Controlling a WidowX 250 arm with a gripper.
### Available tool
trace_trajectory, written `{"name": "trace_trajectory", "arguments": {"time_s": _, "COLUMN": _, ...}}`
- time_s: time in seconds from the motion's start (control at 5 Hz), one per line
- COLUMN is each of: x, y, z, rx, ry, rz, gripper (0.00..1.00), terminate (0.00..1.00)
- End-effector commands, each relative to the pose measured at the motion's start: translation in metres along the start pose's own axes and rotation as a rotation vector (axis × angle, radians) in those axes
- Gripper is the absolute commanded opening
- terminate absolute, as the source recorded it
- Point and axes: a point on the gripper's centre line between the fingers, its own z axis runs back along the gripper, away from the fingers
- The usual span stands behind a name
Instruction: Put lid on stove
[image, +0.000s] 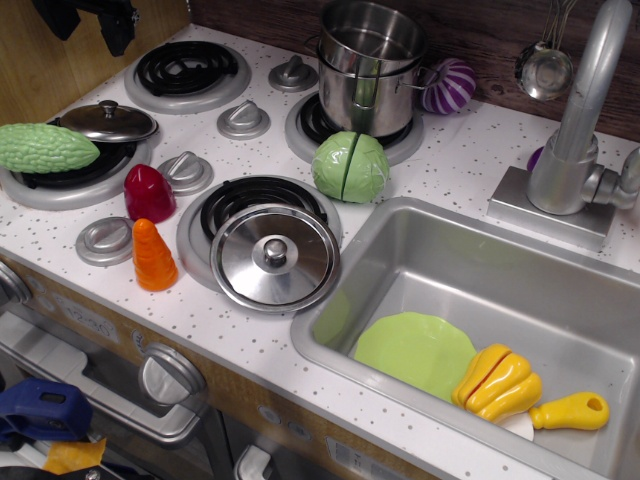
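Observation.image was the only view, looking down across the counter (450, 170) from the front. The lid (108, 121), small, grey and shallow-domed with a round knob, sat at the left, its rim resting on the left burner (62, 176) and touching the green bumpy gourd (45, 146) that lay across that same coil. So it was already within the stove (270, 150), though tilted on the coil's edge rather than centred on it.

A dark shape at the top left corner looked like the hand (85, 20); it was cropped by the frame but its fingers could be made out, spread open. It held nothing that showed. From it the lid lay straight down-frame, towards the front of the counter, with the rear left burner (187, 72) just to the right of that line.

Being round, the lid had no long axis; the knob was the natural hold, and an approach from directly above seemed right. The gourd on its left side would crowd a sideways approach.

A larger, shinier lid (275, 258) lay overlapping the front burner (255, 205) and should not be mistaken for it. That front coil was half covered, and the rear right one carried a pot (368, 70), so the rear left burner looked the freest spot.
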Motion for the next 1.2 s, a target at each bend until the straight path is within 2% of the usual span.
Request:
{"name": "trace_trajectory", "arguments": {"time_s": 0.0, "x": 0.0, "y": 0.0, "z": 0.0, "rx": 0.0, "ry": 0.0, "rz": 0.0, "gripper": 1.0, "terminate": 0.0}}
{"name": "trace_trajectory", "arguments": {"time_s": 1.0, "x": 0.0, "y": 0.007, "z": -0.024, "rx": -0.114, "ry": 0.083, "rz": -0.003, "gripper": 1.0, "terminate": 0.0}}
